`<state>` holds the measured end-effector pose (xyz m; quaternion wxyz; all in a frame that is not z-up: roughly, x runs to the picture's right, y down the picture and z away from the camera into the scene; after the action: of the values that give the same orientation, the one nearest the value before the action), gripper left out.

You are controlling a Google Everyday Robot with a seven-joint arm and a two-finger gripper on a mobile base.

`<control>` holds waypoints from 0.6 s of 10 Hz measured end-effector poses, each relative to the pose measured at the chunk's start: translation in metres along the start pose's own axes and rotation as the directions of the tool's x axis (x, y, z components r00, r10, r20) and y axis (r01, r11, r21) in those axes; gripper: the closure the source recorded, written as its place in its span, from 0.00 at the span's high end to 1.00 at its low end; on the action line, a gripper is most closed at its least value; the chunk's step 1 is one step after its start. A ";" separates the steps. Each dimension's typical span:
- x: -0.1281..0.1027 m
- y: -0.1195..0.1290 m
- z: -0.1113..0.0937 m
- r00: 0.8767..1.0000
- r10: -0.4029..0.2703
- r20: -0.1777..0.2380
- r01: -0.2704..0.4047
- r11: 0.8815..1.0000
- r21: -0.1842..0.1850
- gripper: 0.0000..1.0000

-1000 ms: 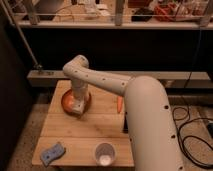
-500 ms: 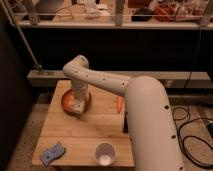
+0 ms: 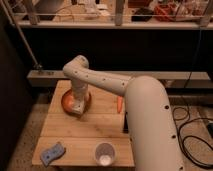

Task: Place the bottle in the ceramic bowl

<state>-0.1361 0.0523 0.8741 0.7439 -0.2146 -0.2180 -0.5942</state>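
A: Dim room. A dark panel is seen behind, with a cluttered shelf (image 3: 115, 22) along the top. A wooden table (image 3: 90, 127) is set in front, and cables (image 3: 192, 125) are seen on the floor to the right.
B: Noted. Arm?
A: The arm (image 3: 115, 85) is reached across from the right and bent down at the wrist. The gripper (image 3: 78, 103) is thereby hung directly over the ceramic bowl (image 3: 65, 102) at the table's far left. It looks lowered to the rim or just inside.
B: Open or closed?
A: Cannot be told. The end is lost against the orange-brown glaze.
B: Bottle?
A: The bottle cannot be made out on its own. Nothing bottle-like is seen elsewhere on the table, so it is judged to be at the gripper, in or just above the bowl. That is a judgement only.
B: Why that pose?
A: A straight-down approach is likely used so the bottle is let go inside the rim, not tipped over the edge.
B: Distractors?
A: A pale cup (image 3: 104, 154) is seen at the near edge, well apart from the bowl. A blue-grey sponge-like item (image 3: 52, 152) is at the near left corner. A small orange item (image 3: 119, 103) is right of the bowl, beside the arm. None are touched.
B: Stage?
A: Placement is judged to be almost done. Release and an upward retreat are left.
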 end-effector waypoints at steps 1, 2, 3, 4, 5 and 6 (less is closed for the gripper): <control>0.000 0.000 0.000 1.000 -0.001 0.000 0.001 1.000 0.000 0.27; 0.000 0.000 0.000 1.000 -0.002 0.000 0.002 1.000 0.000 0.27; 0.000 0.000 0.000 1.000 -0.004 0.000 0.004 1.000 0.000 0.30; 0.000 0.000 0.000 1.000 -0.005 0.000 0.005 1.000 0.000 0.36; 0.000 0.000 0.000 1.000 -0.006 0.000 0.006 1.000 0.000 0.37; -0.001 0.000 0.000 1.000 -0.008 0.000 0.008 1.000 0.001 0.37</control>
<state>-0.1365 0.0528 0.8740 0.7416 -0.2133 -0.2191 -0.5970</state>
